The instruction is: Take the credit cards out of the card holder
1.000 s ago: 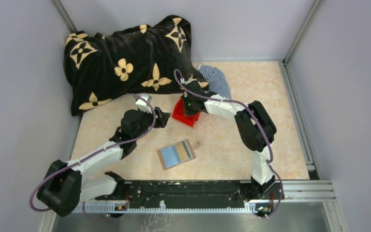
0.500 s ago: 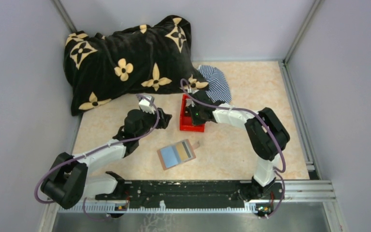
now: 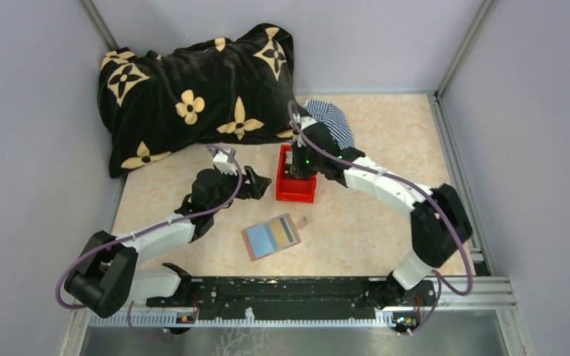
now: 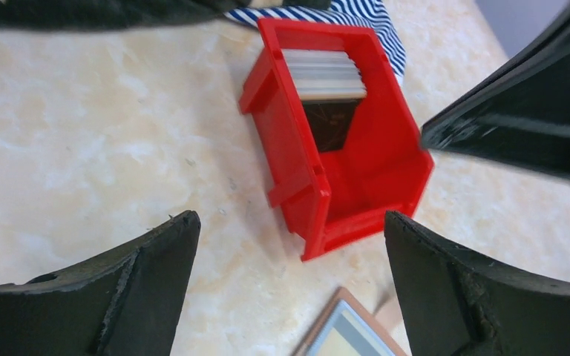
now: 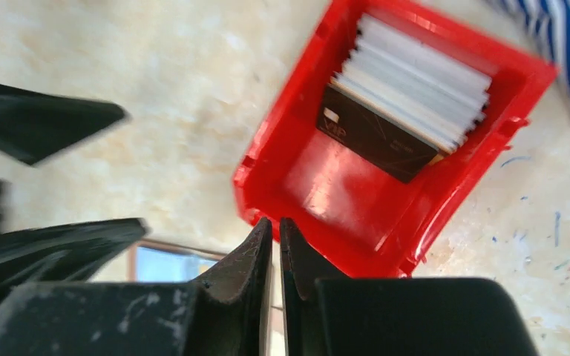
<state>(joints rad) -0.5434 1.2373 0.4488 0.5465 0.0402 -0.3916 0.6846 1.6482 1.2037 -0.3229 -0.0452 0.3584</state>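
The card holder (image 3: pixel 271 236) lies open on the table near the front. Its slots show a light blue card (image 3: pixel 257 239), an orange one and a grey one (image 3: pixel 289 231). Its corner shows in the left wrist view (image 4: pixel 350 331) and as a blue patch in the right wrist view (image 5: pixel 169 264). My left gripper (image 3: pixel 258 185) (image 4: pixel 289 219) is wide open and empty, just left of the red box (image 3: pixel 295 194). My right gripper (image 3: pixel 300 169) (image 5: pixel 276 222) hovers over the box. Only a thin slit separates its fingers, with nothing between them.
The red box (image 4: pixel 297 159) (image 5: pixel 266 162) holds a stack of pale cards (image 5: pixel 424 73) and a dark card (image 5: pixel 375 134) leaning on them. A black flowered blanket (image 3: pixel 193 89) and a striped cloth (image 3: pixel 335 123) lie behind it. Metal frame walls enclose the table.
The right gripper has risen higher over the red box, which turned square and shifted slightly. The left jaws have spread wider.
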